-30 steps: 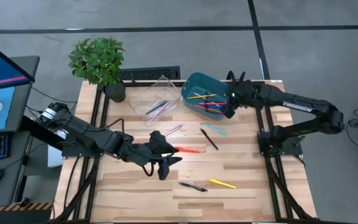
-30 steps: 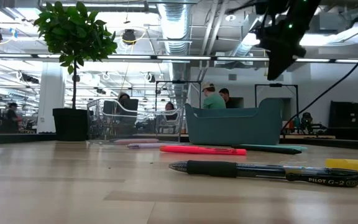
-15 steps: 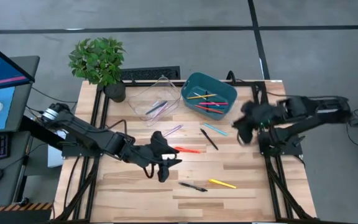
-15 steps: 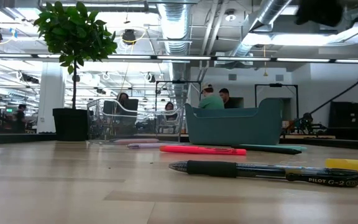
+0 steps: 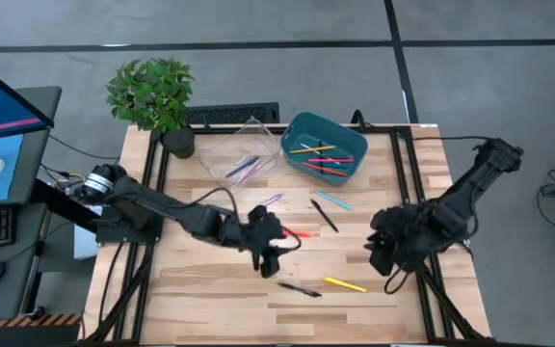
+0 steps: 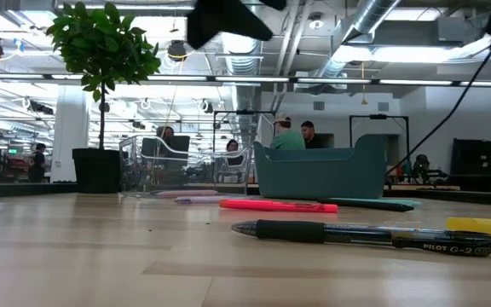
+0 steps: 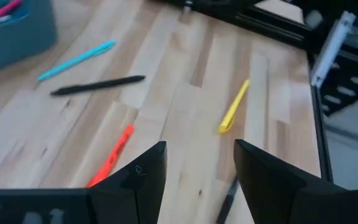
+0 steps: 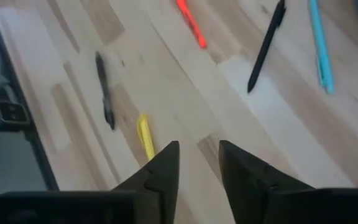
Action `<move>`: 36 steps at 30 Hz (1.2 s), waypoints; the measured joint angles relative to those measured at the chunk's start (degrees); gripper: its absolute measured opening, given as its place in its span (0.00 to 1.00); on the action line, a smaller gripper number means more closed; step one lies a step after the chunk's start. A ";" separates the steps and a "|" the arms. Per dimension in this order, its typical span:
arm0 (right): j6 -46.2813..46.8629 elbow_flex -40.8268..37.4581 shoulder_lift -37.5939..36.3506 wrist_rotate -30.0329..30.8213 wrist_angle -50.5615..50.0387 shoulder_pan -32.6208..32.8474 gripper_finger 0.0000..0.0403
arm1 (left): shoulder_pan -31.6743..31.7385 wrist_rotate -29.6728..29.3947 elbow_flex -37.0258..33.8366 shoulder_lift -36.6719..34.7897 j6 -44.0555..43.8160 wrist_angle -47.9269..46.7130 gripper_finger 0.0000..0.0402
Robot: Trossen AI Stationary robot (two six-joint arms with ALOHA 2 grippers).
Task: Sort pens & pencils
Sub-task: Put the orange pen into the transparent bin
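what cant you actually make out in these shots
- Teal bin: the low view shows only its wall, hiding the pens inside.
- Clear bin: too small in the high view to count its pens.
- Yellow pen: cut off by the low view's edge.
- Left gripper and right gripper: dark blurs in the high view; only the wrist views show their jaws open and empty.

From my low camera I read only "PILOT G-2" printed on the clear barrel of the black pen (image 6: 373, 234) lying nearest on the worktop (image 6: 101, 256). No other text is legible.
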 joint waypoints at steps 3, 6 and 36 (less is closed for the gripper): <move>1.95 0.00 2.86 -0.21 -0.06 1.65 0.39 | 2.93 5.20 0.02 1.10 5.39 0.26 0.48; 3.63 -0.01 5.23 -0.32 -0.16 2.91 0.45 | 5.32 8.50 0.11 3.14 9.27 0.93 0.53; 16.51 0.00 9.40 -0.29 2.27 10.73 0.48 | 10.75 10.03 0.39 24.63 14.94 -0.92 0.30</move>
